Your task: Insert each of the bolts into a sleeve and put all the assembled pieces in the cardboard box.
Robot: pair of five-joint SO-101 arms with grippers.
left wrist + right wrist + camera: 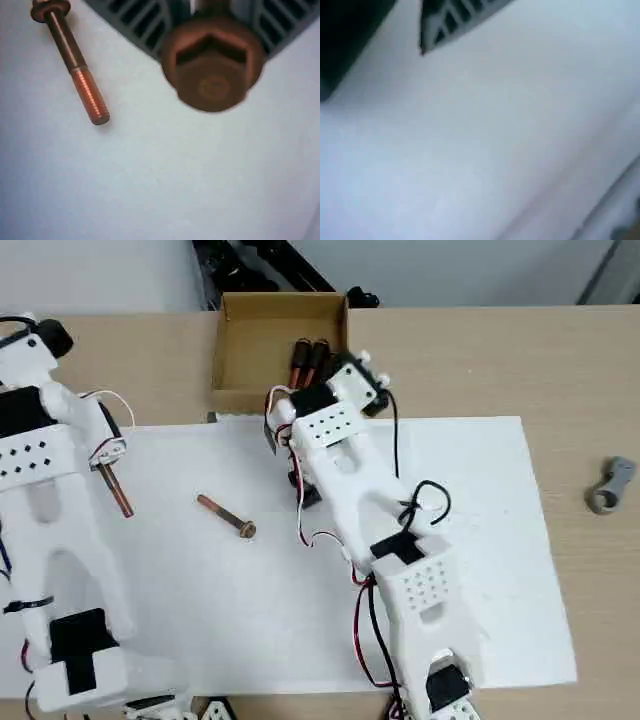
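Observation:
My left gripper [108, 468] hangs over the left part of the white mat [450, 460], shut on a copper bolt [117, 490] that slants down toward the mat. The left wrist view has that bolt's hex head [212, 70] close up between the ribbed fingers [135, 22]. A second copper bolt [225, 515] [70, 55] lies loose on the mat to the right of it. The cardboard box [250, 310] at the back holds two copper pieces [310, 360]. My right gripper [300, 485] [407, 30] sits low over the mat just in front of the box, open, with nothing between its fingers.
A grey metal part [610, 485] lies on the wooden table [560, 360] to the far right, off the mat. Both arm bases stand at the near edge. Dark equipment sits behind the box.

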